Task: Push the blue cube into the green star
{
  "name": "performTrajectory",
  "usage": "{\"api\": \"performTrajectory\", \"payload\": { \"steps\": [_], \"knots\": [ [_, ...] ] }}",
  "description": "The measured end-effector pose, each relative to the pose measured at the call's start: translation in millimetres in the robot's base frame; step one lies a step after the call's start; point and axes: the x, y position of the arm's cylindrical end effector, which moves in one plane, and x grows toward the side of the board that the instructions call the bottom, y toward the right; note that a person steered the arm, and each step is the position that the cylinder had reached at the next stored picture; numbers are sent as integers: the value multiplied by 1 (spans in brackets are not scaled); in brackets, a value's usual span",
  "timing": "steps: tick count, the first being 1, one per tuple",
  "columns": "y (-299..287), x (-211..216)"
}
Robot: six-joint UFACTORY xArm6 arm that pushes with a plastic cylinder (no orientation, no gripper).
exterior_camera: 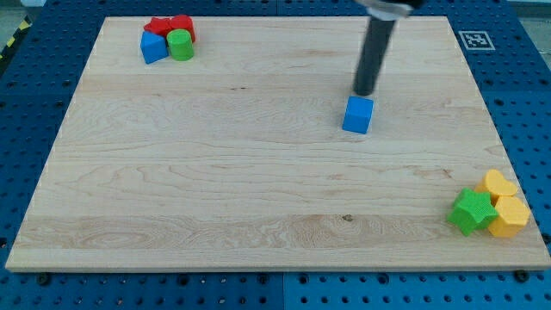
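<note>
The blue cube [358, 114] sits on the wooden board, right of centre. My tip [365, 92] is just above the cube's top edge in the view, touching or nearly touching it. The green star [473, 212] lies near the board's bottom right corner, far below and to the right of the cube.
Two yellow blocks [504, 201] press against the green star's right side. At the top left corner a cluster holds a red star [158, 27], another red block [182, 25], a blue block [153, 46] and a green cylinder [180, 45]. The board's edge [275, 270] runs along the view's bottom.
</note>
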Motion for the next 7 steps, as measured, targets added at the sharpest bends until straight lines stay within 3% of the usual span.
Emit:
{"api": "performTrajectory", "payload": {
  "steps": [2, 3, 4, 5, 6, 7],
  "knots": [
    [-30, 82],
    [-4, 95],
    [-22, 77],
    [-37, 23],
    [-12, 12],
    [36, 30]
  ]
}}
